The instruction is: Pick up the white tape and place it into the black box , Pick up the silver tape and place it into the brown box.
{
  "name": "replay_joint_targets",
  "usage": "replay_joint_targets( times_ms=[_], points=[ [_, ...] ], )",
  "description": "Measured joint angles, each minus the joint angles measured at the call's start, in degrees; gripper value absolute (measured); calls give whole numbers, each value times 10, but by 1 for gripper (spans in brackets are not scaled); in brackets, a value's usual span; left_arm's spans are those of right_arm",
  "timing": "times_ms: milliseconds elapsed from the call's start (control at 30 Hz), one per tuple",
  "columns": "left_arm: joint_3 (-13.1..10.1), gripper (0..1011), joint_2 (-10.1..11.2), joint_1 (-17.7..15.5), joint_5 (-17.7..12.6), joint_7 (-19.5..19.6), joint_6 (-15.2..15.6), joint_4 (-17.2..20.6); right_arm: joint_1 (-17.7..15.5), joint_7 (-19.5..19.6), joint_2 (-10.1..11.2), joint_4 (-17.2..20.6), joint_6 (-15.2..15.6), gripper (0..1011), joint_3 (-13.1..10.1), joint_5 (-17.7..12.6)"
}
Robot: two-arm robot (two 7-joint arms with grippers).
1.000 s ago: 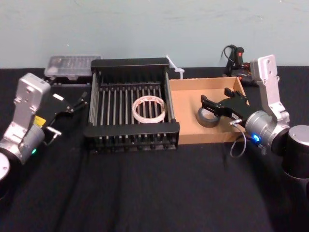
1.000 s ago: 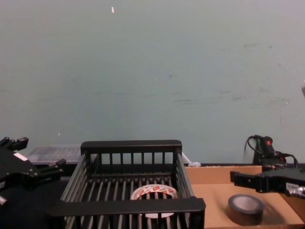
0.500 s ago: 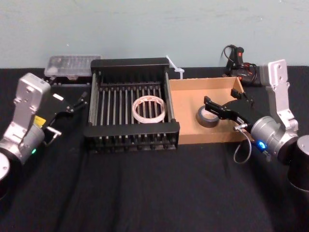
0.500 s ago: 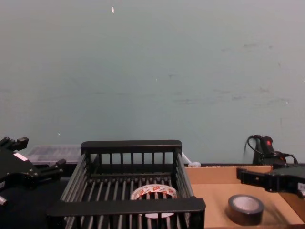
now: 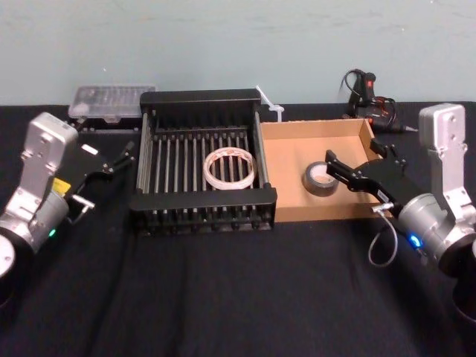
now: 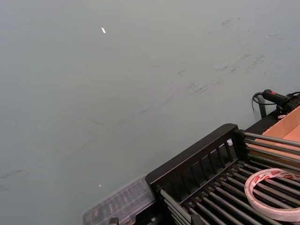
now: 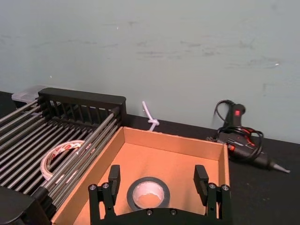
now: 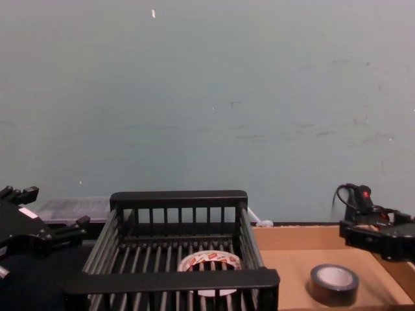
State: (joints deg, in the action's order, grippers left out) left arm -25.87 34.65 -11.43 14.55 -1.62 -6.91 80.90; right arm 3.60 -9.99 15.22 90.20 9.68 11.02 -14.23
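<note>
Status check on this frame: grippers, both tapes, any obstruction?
Right gripper open, empty, by brown box. Left gripper open, parked left. Silver tape in brown box; white tape in black box. No obstruction.

Pale green wall (image 8: 207,97), scuffed, fills upper frame. Black cloth table (image 5: 223,297) across lower frame. Small white fleck (image 8: 153,13) on wall, upper left.

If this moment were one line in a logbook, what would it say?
whitish red-marked tape roll: in black slatted basket | dark grey tape roll: in brown cardboard tray | right hand: open, empty, beside tray | left hand: parked
</note>
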Motion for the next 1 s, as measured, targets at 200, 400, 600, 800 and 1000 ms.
replay_joint_targets(
  times_ms=[200,400,600,800,1000],
  points=[
    [0,1001,0,0,0,0,0,0,-32,9,-2,25,-33,1002,-10,18],
    [0,1001,0,0,0,0,0,0,-57,10,-6,35,-71,1002,-19,33],
    [0,1001,0,0,0,0,0,0,-73,7,-13,35,-101,1002,-23,46],
    [0,1001,0,0,0,0,0,0,-83,4,-19,34,-128,1002,-25,59],
    [0,1001,0,0,0,0,0,0,-93,0,-27,34,-143,1002,-27,67]
  ],
)
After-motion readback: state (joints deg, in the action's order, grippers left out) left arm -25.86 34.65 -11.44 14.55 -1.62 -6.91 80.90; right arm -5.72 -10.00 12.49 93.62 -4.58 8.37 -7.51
